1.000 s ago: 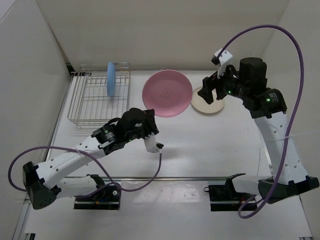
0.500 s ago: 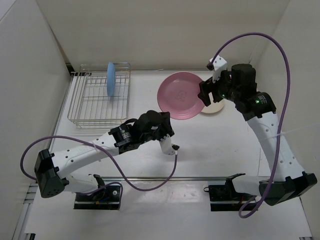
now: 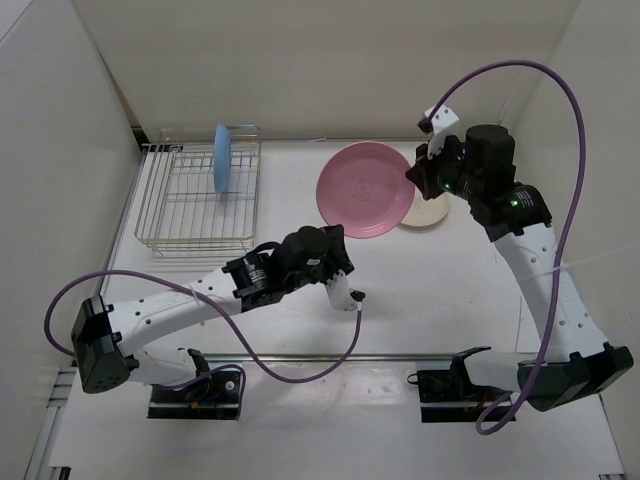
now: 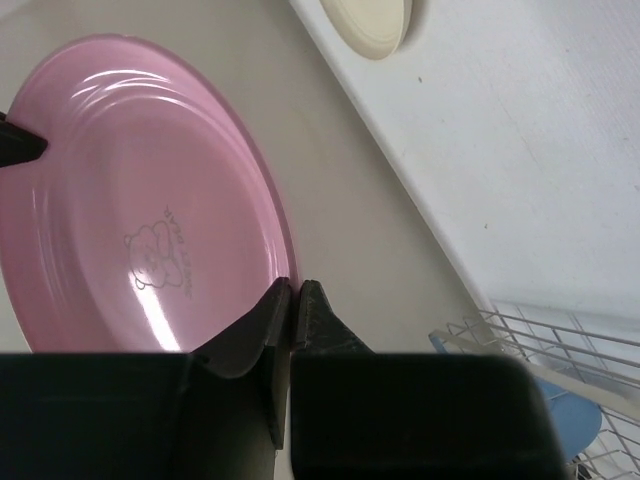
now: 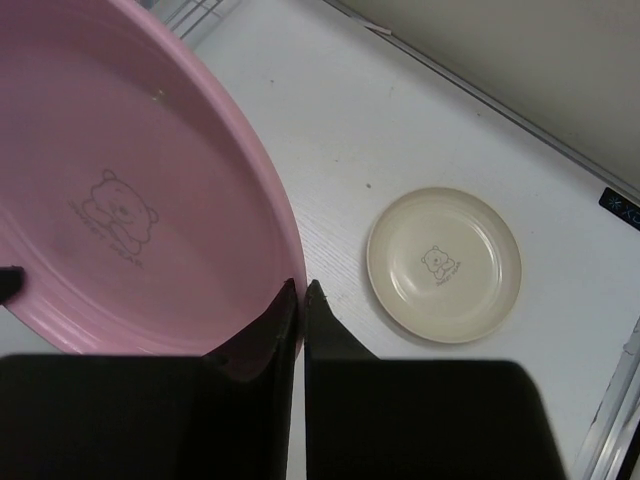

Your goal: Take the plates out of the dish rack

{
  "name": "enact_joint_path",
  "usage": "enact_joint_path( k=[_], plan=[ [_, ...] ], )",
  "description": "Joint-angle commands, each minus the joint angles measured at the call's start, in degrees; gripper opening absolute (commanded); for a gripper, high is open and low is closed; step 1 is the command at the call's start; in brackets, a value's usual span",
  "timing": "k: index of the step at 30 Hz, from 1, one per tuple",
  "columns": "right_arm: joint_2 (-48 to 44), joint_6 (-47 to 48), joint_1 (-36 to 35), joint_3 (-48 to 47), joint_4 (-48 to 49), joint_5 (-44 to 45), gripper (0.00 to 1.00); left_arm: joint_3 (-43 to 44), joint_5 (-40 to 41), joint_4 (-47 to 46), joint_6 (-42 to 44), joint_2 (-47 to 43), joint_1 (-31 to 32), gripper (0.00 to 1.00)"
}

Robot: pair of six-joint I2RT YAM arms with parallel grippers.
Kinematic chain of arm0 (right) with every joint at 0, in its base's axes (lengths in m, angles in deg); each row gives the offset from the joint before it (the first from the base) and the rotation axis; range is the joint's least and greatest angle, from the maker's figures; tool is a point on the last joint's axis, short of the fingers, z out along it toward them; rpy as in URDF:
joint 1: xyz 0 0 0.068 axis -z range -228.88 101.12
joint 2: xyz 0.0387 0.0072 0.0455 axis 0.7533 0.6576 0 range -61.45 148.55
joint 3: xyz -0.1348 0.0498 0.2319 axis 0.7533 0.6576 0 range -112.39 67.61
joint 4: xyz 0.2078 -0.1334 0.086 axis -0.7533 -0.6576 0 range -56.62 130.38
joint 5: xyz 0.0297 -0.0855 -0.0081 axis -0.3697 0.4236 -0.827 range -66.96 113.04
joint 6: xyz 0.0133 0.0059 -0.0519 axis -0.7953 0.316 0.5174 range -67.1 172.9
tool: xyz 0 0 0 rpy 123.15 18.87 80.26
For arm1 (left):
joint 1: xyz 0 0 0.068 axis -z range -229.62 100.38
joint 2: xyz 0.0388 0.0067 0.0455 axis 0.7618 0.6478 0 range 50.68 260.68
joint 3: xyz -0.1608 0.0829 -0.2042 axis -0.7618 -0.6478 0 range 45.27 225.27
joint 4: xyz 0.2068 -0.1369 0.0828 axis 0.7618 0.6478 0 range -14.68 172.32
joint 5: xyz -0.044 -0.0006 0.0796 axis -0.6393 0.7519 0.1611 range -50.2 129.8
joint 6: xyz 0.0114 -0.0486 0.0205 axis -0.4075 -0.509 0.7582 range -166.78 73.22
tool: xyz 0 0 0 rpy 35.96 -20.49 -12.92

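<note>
The pink plate (image 3: 365,190) hangs above the table right of the dish rack (image 3: 190,210), held at two rims. My left gripper (image 3: 334,231) is shut on its near-left rim, and in the left wrist view the jaws (image 4: 293,290) pinch the edge of the pink plate (image 4: 130,200). At the right rim, my right gripper (image 3: 413,178) is shut on the pink plate (image 5: 120,170). The cream plate (image 3: 427,213) lies flat on the table beside it, apart from it (image 5: 443,265). A light blue plate (image 3: 221,160) stands upright in the rack.
The wire rack sits at the back left against the side wall, and its corner (image 4: 540,330) shows in the left wrist view. White walls close in the back and both sides. A purple cable (image 3: 300,375) loops over the table near the arm bases.
The left arm carried the pink plate to the right, toward the cream plate. The right gripper, open before, has moved in and shut on the pink plate's right rim.
</note>
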Motion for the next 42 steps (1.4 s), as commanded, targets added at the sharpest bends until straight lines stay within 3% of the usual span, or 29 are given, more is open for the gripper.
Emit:
enact_joint_path(
  k=[1,6,9,12,13,17,20,22,23,24,25,27,29,30,32,36,42],
  plan=[
    [-0.51,0.23,1.01,0.8,1.52,-2.2,0.0,-0.9,4.01,-9.41,-0.1,-0.63,0.34,0.11],
    [-0.51,-2.14,3.73,0.81,1.52,-3.7,0.0,1.02,7.96,-12.59,-4.48,2.61,-0.36,0.11],
    [0.71,-3.19,5.22,1.34,2.92,0.25,0.0,1.64,7.97,-14.95,-6.87,3.15,-0.89,0.12],
    [1.85,-4.95,7.42,1.95,4.06,1.93,0.0,4.09,8.94,-13.04,-9.15,3.68,-1.5,0.48],
    [2.73,-6.09,8.64,2.47,4.07,4.02,0.0,7.06,9.81,-12.15,-10.89,5.33,-1.5,0.86],
    [7.12,-8.12,12.25,1.87,4.95,5.79,0.0,17.69,13.75,-6.87,-16.87,9.82,-1.5,1.0],
    [12.74,-10.75,15.24,-0.59,4.95,7.47,0.0,25.87,19.97,-3.21,-24.05,15.51,-2.81,1.0],
    [18.45,-12.77,17.96,-2.96,2.93,7.3,0.0,40.78,24.82,3.29,-30.3,20.7,-4.74,1.0],
    [20.56,-14.61,18.93,-6.02,1.97,6.42,0.0,47.98,28.5,8.11,-39.82,27.51,-8.67,1.0],
    [24.58,-15.41,20.59,-7.53,-0.04,5.54,0.0,64.41,30.36,18.77,-44.61,31.41,-10.97,1.0],
    [26.36,-15.94,21.22,-10.15,-0.67,4.05,0.0,72.05,34.21,23.14,-53.1,35.02,-13.52,1.0],
    [30.92,-15.94,22.45,-11.66,-0.68,4.04,0.0,82.46,35.22,36.37,-59.74,40.58,-20.82,1.0],
    [33.75,-15.94,23.06,-14.81,-0.68,3.43,0.0,76.22,30.84,39.18,-67.82,37.45,-25.39,1.0],
    [35.94,-15.94,23.85,-15.62,-1.2,3.42,0.0,63.99,28.21,37.79,-74.04,30.55,-29.59,1.0],
    [38.58,-15.94,24.64,-17.63,-1.21,1.76,0.0,51.54,21.17,31.02,-80.48,22.18,-35.3,1.0],
    [42.71,-14.89,25.79,-21.59,-1.9,0.44,0.0,58.06,6.95,39.26,-90.34,23.19,-46.9,1.0],
    [46.94,-14.36,25.79,-24.06,-2.52,-0.09,0.0,59.83,-5.63,40.32,-91.42,22.4,-52.48,1.0]
  ],
)
